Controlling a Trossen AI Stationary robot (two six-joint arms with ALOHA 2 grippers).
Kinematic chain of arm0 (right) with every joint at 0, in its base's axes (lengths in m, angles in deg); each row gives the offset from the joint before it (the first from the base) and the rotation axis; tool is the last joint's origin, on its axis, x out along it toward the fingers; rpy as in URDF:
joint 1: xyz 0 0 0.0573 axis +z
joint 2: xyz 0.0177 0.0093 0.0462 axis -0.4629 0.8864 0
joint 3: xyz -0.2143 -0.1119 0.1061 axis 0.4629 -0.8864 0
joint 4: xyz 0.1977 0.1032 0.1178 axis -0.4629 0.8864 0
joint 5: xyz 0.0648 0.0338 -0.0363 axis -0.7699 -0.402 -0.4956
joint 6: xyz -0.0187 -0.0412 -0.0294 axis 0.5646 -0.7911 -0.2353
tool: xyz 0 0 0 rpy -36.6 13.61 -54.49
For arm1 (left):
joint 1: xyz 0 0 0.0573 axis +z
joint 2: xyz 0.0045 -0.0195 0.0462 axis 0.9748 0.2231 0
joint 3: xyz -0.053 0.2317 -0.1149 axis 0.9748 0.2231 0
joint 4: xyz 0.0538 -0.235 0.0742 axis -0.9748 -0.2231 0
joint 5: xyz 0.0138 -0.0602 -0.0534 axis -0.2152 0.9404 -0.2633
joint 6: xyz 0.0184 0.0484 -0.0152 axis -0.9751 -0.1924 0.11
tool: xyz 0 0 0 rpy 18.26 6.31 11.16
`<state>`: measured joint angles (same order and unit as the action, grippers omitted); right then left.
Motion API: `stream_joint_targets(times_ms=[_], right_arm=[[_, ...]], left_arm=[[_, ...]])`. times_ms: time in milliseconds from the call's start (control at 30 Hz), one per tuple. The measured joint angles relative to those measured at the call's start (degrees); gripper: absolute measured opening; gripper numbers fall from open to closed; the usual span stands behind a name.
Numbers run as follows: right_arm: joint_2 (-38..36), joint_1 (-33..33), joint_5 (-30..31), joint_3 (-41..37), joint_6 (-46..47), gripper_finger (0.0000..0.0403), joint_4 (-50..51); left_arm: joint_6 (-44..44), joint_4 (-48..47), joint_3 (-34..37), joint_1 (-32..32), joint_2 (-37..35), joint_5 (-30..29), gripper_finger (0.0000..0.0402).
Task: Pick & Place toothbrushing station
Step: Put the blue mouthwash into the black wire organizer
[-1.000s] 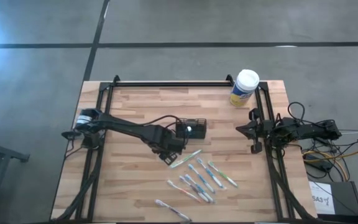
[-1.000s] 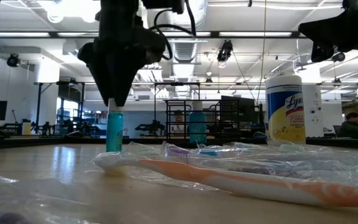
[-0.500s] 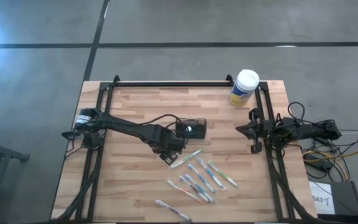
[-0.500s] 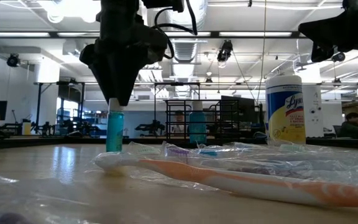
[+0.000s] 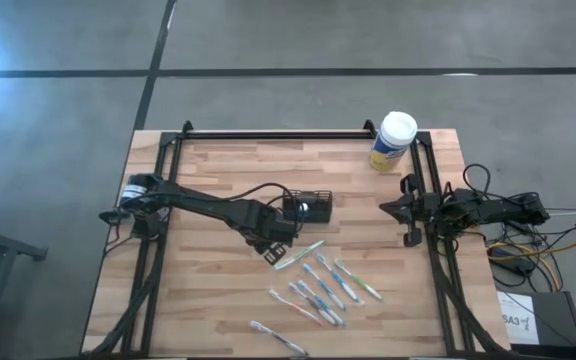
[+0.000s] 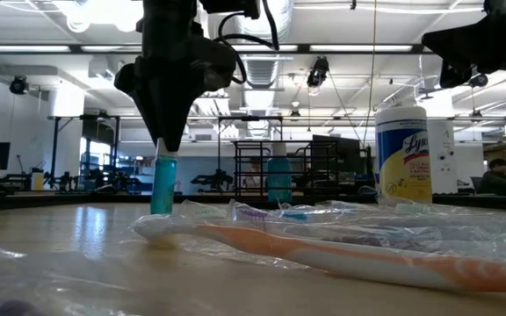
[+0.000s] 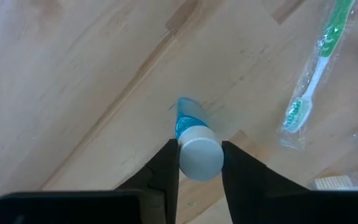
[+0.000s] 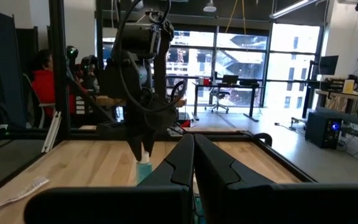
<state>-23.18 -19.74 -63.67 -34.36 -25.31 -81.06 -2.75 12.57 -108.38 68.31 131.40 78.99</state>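
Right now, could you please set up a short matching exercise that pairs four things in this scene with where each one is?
Things:
1. blue tube
2. black caddy
3. white-lidded canister
4. right gripper

Places:
A. far right corner of the table
B. upright between the left gripper's fingers
C. at the table's right rail, away from the objects
D. mid-table, beyond the wrapped toothbrushes

Pairs: 1-B, 2-D, 3-A, 4-C
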Motion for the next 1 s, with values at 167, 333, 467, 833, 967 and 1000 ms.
stream_joint_targets(times_ms=[167, 333, 467, 833, 967, 1000], right_arm=[[0.00, 0.00, 0.00, -0.02, 0.13, 0.0008, -0.57], [0.00, 0.01, 0.00, -0.02, 0.48, 0.0008, -1.01], [0.00, 0.00, 0.00, -0.02, 0.46, 0.0008, -0.99], [0.00, 0.02, -0.01, -0.09, -0.44, 0.0008, -0.80], [0.00, 0.00, 0.00, -0.09, -0.42, 0.0008, -0.57], [0.00, 0.00, -0.02, -0.09, -0.44, 0.0008, -0.43]], left_arm=[[0.02, 0.00, 0.02, -0.04, 0.00, 0.06, 0.0117], [-0.19, 0.03, 0.28, -0.06, 0.00, 0.09, 0.0120], [-0.24, 0.09, 0.70, -0.07, -0.13, 0.22, 0.0096], [-3.86, 0.06, 0.61, -0.48, -0.13, 0.35, 0.0108], [-6.00, -0.09, 0.44, -0.52, -0.59, 0.54, 0.0095], [-6.98, -0.19, 0.37, -0.52, -0.79, 0.54, 0.0095]])
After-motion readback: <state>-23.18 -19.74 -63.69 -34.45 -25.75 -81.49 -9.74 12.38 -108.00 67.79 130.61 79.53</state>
